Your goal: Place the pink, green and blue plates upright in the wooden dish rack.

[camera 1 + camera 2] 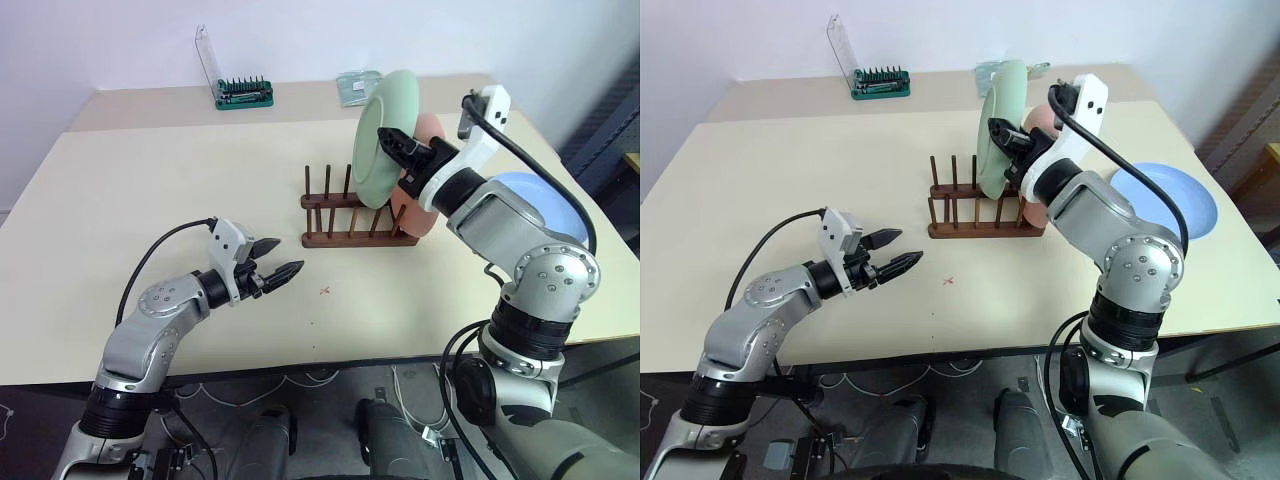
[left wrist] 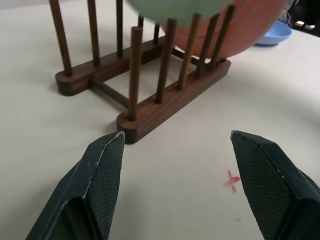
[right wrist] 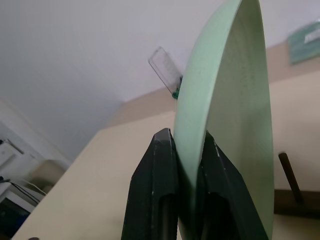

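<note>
My right gripper is shut on the rim of the pale green plate and holds it upright over the wooden dish rack. The plate's lower edge reaches down among the peg tops. Just beyond it, the pink plate stands upright at the rack's right end. The blue plate lies flat on the table to the right, partly behind my right arm. My left gripper hovers open and empty low over the table, pointing at the rack's near left end.
A green tool holder with a clear lid and a flat packet sit at the table's far edge. A small red mark is on the table near my left gripper. The table's front edge runs just below both arms.
</note>
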Controlling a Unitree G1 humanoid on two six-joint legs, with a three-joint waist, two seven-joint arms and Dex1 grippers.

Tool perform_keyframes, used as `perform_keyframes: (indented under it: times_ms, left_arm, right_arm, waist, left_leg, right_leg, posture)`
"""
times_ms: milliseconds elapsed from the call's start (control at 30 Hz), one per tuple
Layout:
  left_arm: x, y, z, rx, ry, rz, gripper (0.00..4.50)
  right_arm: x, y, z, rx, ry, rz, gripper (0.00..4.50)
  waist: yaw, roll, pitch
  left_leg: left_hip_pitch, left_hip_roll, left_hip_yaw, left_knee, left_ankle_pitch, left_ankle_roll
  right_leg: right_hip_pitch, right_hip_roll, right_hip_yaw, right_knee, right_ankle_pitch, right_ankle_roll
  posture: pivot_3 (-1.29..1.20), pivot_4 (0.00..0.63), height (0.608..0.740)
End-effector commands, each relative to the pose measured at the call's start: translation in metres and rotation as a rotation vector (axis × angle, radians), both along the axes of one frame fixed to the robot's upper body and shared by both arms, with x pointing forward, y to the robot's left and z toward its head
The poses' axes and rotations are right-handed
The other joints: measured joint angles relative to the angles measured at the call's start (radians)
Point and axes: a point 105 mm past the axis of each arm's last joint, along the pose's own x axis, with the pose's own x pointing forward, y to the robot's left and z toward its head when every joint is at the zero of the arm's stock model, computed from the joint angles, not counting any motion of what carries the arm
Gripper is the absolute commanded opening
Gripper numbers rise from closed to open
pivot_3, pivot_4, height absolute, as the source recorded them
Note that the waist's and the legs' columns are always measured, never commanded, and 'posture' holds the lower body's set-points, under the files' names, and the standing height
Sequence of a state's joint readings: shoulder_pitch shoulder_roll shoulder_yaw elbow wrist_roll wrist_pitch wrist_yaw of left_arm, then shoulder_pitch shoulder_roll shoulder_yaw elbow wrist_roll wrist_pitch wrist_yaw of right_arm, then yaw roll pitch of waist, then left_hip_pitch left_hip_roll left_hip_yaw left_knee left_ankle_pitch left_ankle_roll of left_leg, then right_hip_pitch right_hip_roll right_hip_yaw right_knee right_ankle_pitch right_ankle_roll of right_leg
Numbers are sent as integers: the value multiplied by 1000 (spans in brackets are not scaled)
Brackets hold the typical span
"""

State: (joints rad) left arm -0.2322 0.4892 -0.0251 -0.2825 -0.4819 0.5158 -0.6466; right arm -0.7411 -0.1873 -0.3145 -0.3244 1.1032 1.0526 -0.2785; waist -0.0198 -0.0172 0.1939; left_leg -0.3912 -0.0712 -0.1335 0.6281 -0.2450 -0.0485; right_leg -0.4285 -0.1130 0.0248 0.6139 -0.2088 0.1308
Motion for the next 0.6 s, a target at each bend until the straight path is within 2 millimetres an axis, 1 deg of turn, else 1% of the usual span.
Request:
perform_keyframes:
  times_ms: [33,100,133,200,233,400,467,567,600]
  left_arm:
    - [-3,-4,10,-9,-41,-10,3465]
    - [-3,-4,9,-10,-42,-11,3465]
    - [-3,-5,9,-11,-41,-11,3559]
    - [-3,-5,9,-12,-41,-11,3578]
    - [-3,-5,9,-12,-40,-11,3578]
    - [-3,-5,8,-14,-39,-12,3578]
    - [-3,-6,8,-16,-38,-13,3578]
    - [-3,-6,7,-19,-37,-16,3578]
    - [-3,-6,7,-19,-36,-16,3578]
  right_arm:
    - [0,5,7,-17,-12,18,48]
    - [4,4,3,-31,9,5,48]
    - [5,3,2,-37,14,0,420]
    - [7,3,3,-40,15,-4,1164]
    - [7,3,4,-46,11,-5,1609]
    - [5,5,12,-71,-33,0,4095]
    - [-1,8,22,-121,-107,26,4095]
    - [-22,13,49,-324,-341,83,4095]
    - [-27,14,54,-370,-395,97,4095]
  waist:
    - [0,0,0]
    - [0,0,0]
    - [0,0,0]
    - [0,0,0]
    - [0,0,0]
    - [0,0,0]
    - [0,0,0]
    - [2,2,1]
    - [3,1,1]
  left_leg:
    - [0,0,0,0,0,0]
    - [0,0,0,0,0,0]
    - [0,0,0,0,0,0]
    - [0,0,0,0,0,0]
    - [0,0,0,0,0,0]
    - [0,0,0,0,0,0]
    - [0,0,0,0,0,0]
    - [-1,0,0,0,0,0]
    - [-1,0,0,0,0,0]
  right_leg:
    - [0,0,0,0,0,0]
    - [0,0,0,0,0,0]
    - [0,0,0,0,0,0]
    - [0,0,0,0,0,0]
    - [0,0,0,0,0,0]
    - [0,0,0,0,0,0]
    - [0,0,0,0,0,0]
    - [0,0,0,-1,0,0]
    - [0,0,0,-1,0,0]
  posture:
    - [0,150,740]
    - [0,150,740]
    - [0,150,740]
    - [0,150,740]
    - [0,150,740]
    - [0,150,740]
    - [0,150,740]
    - [0,150,740]
    - [0,150,740]
